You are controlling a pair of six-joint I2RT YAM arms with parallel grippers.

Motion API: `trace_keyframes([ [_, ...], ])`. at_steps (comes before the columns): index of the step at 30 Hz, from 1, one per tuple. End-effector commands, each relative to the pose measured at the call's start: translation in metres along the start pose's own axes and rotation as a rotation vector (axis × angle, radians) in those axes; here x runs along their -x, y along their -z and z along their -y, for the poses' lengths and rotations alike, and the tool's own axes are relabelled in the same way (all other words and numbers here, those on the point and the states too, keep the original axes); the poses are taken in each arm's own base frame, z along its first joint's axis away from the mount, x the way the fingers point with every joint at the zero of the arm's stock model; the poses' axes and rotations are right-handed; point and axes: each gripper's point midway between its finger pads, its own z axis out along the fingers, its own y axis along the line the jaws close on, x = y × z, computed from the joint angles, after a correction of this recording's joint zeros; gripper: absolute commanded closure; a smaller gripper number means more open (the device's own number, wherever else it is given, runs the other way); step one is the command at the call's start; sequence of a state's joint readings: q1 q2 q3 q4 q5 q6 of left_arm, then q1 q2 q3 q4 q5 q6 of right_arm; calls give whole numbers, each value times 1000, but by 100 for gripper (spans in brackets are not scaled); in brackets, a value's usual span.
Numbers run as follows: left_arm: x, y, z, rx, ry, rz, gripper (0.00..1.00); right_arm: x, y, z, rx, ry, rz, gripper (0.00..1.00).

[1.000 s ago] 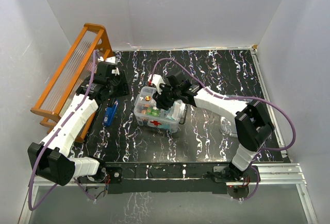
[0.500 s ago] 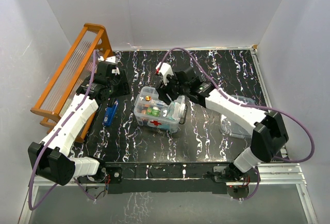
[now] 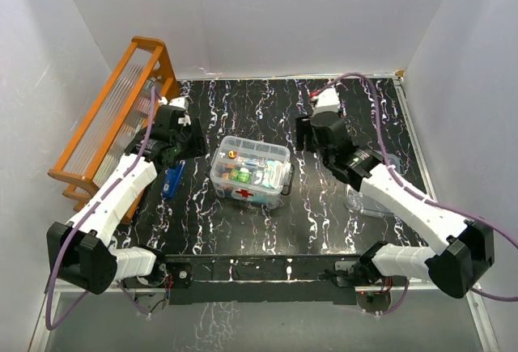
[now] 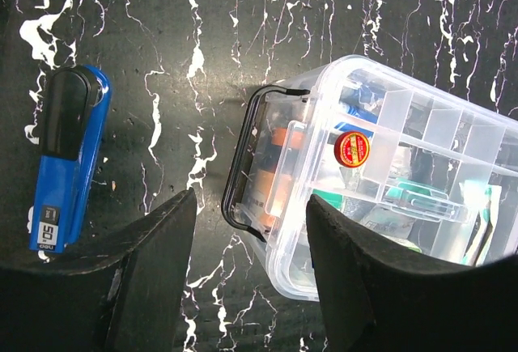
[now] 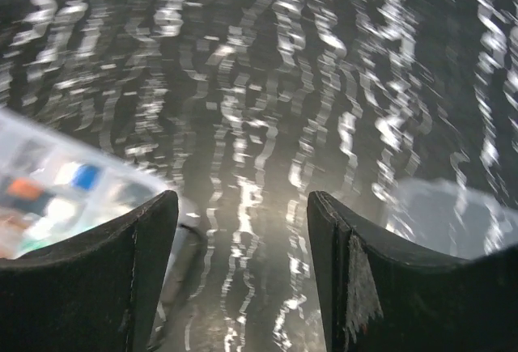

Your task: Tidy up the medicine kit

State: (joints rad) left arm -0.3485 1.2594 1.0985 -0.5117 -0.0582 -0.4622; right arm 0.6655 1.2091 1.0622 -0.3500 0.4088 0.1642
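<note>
Nearest, on the right, a clear lid (image 3: 366,198) lies on the surface (image 3: 324,222); my right wrist view gives it only as a blur. A blue stapler (image 3: 172,180) lies to the left. The medicine kit (image 3: 249,172) sits mid-surface, uncovered, with the red cross on its near side. My left wrist view adds its dark wire handle (image 4: 243,158) and a red-capped item (image 4: 352,149). The left tool (image 4: 251,231) hangs above that end, fingers apart. The right tool (image 3: 305,133), fingers apart, was over the kit a second ago and is now off to its far right.
</note>
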Motion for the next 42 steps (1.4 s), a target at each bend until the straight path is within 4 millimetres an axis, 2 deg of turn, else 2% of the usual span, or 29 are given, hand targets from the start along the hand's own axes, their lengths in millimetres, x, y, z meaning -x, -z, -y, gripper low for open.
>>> trace_keyframes([
  [1,15,10,6,-52,-3,94,45,-22,10,81,-353,-224,-29,36],
  [8,18,15,1,-46,-8,152,44,-97,14,153,-597,-404,-186,25],
  [12,14,14,1,-55,-18,143,44,-130,13,187,-682,-511,-245,18],
  [17,11,15,7,-89,-26,130,43,-172,6,216,-746,-599,-325,10],
  [22,15,20,11,-107,-35,135,42,-190,6,240,-822,-609,-331,10],
  [25,18,24,15,-124,-39,138,42,-193,-2,241,-783,-621,-331,17],
  [33,22,29,18,-141,-47,145,41,-204,-25,224,-631,-660,-347,34],
  [39,23,32,20,-147,-52,145,41,-216,-31,218,-598,-670,-393,34],
  [42,23,33,22,-159,-54,145,41,-219,-30,217,-596,-670,-407,28],
])
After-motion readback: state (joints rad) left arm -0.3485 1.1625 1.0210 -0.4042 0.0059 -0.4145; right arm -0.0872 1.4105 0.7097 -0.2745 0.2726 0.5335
